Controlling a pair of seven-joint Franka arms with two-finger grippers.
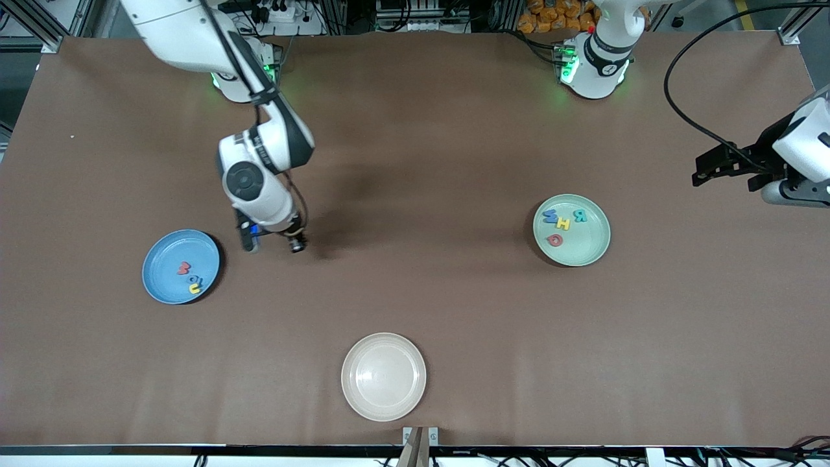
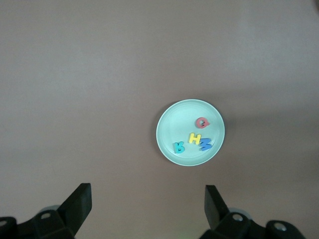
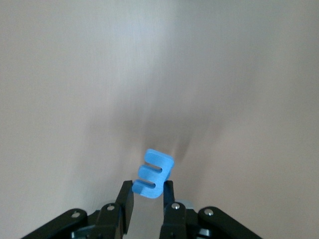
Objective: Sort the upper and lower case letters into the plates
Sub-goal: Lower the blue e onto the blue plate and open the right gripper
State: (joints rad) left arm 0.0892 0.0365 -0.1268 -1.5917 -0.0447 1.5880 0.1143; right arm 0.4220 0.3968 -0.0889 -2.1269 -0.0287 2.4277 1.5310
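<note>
The right gripper [image 3: 147, 191], jaws clamped on a blue letter [image 3: 153, 174], must carry it over the blue plate [image 1: 170, 250] and release, while the left gripper [image 2: 148, 205] waits with jaws wide apart.

Non-task stuff: brown table mat [image 1: 415, 292] covers the whole surface, smooth, a few faint creases. Cream-white plate [image 1: 383, 376] sits on it close to the edge nearest the front camera, about mid-length, nothing in it, well apart from everything else. Small metal bracket [image 1: 420, 435] is clamped at that same edge, just below the plate. Black cable [image 1: 687, 120] loops over the corner at the left arm's end, up by the base edge. Aluminium frame posts [image 1: 788, 35] at the corners along that edge. Power strip [image 1: 275, 13] and an orange pile [image 1: 551, 16] sit off the table there; can't tell what the pile is.
</note>
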